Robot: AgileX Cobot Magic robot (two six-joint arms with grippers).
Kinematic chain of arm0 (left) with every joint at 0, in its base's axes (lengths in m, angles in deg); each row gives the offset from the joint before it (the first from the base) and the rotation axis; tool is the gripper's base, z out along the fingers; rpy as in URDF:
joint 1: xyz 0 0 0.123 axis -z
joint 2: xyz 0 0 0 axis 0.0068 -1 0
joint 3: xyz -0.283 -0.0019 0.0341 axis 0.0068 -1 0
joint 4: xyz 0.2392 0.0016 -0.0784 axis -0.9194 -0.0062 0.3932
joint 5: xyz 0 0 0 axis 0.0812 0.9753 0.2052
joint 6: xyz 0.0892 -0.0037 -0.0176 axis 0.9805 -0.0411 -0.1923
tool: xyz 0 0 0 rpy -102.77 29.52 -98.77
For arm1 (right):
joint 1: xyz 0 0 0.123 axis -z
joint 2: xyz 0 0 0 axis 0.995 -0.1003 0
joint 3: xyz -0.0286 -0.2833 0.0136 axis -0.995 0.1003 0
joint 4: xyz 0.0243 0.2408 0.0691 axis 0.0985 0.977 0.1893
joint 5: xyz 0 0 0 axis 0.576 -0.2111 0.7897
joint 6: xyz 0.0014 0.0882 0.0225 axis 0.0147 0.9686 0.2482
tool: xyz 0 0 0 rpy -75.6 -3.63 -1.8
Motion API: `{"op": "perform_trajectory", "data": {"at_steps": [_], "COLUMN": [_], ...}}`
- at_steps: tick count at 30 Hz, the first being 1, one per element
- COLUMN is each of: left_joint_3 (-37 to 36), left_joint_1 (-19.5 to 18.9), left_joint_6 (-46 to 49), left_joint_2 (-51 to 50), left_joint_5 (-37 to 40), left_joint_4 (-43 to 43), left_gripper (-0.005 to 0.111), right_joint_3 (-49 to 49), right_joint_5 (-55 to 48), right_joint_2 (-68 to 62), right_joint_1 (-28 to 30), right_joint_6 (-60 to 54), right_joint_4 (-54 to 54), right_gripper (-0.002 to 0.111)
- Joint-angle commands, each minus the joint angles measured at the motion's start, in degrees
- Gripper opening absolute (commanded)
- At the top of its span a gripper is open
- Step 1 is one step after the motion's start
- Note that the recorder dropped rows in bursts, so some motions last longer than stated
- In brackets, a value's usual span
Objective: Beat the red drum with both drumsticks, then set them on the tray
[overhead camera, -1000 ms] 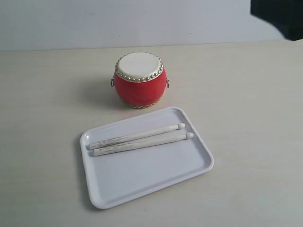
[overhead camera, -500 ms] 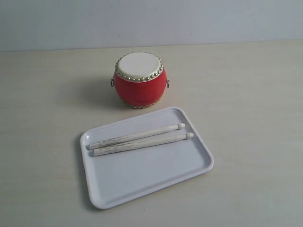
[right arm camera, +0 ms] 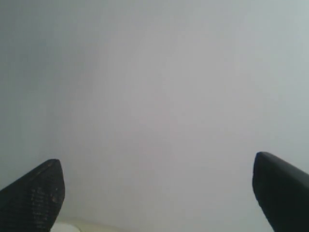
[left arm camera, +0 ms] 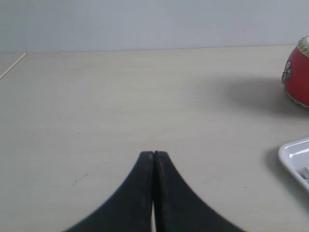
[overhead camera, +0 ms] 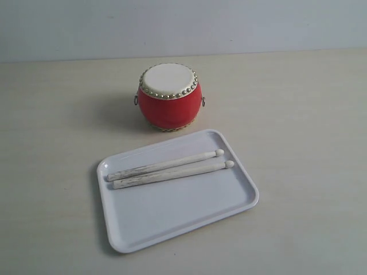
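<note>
The left gripper has its two dark fingers pressed flat together, holding nothing. It hangs low over bare table and points along the tabletop toward the pale wall. From its wrist camera the red drum and one rounded corner of the tray show at the border of the picture, well apart from the fingertips. The right gripper is spread wide with nothing between its tips. It faces a plain pale surface, and it sits high above the table. In the exterior view the red drum stands upright near the middle of the table, cream skin up, brass studs ringing the top. The white tray lies slanted just in front of it, its far rim close to the drum's base; whether they touch I cannot tell. Both drumsticks lie on the tray's far half, side by side, close together at the butt ends and wider apart toward the tips. Their rounded tips point toward the right rim. Open tabletop surrounds the drum and tray on every side, up to the wall behind.
</note>
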Motion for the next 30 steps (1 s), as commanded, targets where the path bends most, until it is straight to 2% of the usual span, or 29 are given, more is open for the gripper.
{"op": "perform_trajectory", "data": {"at_steps": [1, 6, 9, 22, 30], "left_joint_3": [-0.21, -0.21, -0.21, -0.21, -0.21], "left_joint_1": [-0.18, -0.18, -0.18, -0.18, -0.18], "left_joint_6": [-0.01, -0.01, -0.01, -0.01, -0.01], "left_joint_2": [0.31, 0.31, 0.31, 0.31, 0.31], "left_joint_5": [-0.51, -0.51, -0.51, -0.51, -0.51], "left_joint_4": [0.08, 0.08, 0.08, 0.08, 0.08], "left_gripper": [0.0, 0.0, 0.0, 0.0, 0.0], "right_joint_3": [10.86, 22.67, 26.01, 26.01, 26.01], "right_joint_5": [2.99, 17.26, 20.69, 4.62, 1.37], "right_joint_2": [0.13, 0.13, 0.13, 0.13, 0.13], "right_joint_1": [5.56, 8.13, 8.12, 8.12, 8.12], "right_joint_6": [14.22, 36.7, 43.31, 43.46, 47.5], "right_joint_4": [-11.59, -25.59, -31.95, -35.49, -32.47], "right_gripper": [0.105, 0.105, 0.105, 0.105, 0.105]}}
